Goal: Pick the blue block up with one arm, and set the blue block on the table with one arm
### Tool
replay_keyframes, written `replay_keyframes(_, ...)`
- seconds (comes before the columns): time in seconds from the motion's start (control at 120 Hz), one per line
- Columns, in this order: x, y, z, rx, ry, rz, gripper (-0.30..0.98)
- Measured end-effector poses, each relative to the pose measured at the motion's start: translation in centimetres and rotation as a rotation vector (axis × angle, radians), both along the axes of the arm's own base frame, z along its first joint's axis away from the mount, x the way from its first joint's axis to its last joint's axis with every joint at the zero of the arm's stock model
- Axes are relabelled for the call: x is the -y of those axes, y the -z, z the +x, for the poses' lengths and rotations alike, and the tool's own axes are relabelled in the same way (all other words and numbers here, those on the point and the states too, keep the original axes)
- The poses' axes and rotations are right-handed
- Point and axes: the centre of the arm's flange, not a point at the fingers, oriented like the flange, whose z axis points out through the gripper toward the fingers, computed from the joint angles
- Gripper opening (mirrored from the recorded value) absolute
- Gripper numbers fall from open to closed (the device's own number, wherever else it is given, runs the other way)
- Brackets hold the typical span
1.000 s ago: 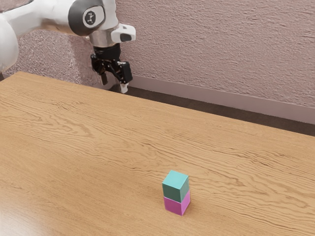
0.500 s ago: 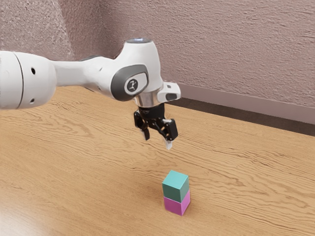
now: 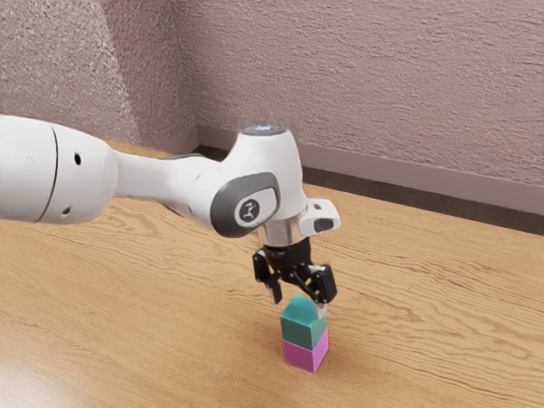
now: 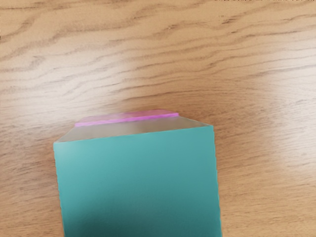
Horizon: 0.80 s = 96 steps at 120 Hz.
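Observation:
My black gripper (image 3: 297, 304) is open just above the blue block (image 3: 301, 332), a teal-blue cube stacked on a magenta block (image 3: 304, 356). Its two fingers stand wide apart over the block's top, one in front of the block's upper edge at the exterior view's right. In the wrist view the blue block (image 4: 138, 182) lies large and close under the hand, with a thin strip of the magenta block (image 4: 127, 119) beneath its far edge.
The wooden table (image 3: 442, 331) extends around the stack. Behind its back edge stand a baseboard and a rough pinkish wall (image 3: 382, 85). The arm reaches in from the exterior view's left, above the table.
From beyond the table's back edge, my gripper has come over the table and down to the top of the stack, still open. The two blocks have not moved.

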Motion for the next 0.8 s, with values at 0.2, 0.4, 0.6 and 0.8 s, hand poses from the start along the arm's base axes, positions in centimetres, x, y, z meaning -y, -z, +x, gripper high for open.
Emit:
replay_keyframes(0.2, 0.4, 2.9, 0.7, -0.027, -0.038, 0.026, 0.69)
replay_keyframes(0.4, 0.3, 5.3, 0.7, -0.058, -0.066, 0.048, 0.69)
replay_keyframes(0.6, 0.3, 3.3, 0.8, -0.028, -0.076, 0.041, 0.35)
replay_keyframes(0.8, -4.7, -3.2, 2.7, 0.054, -0.127, 0.073, 0.30)
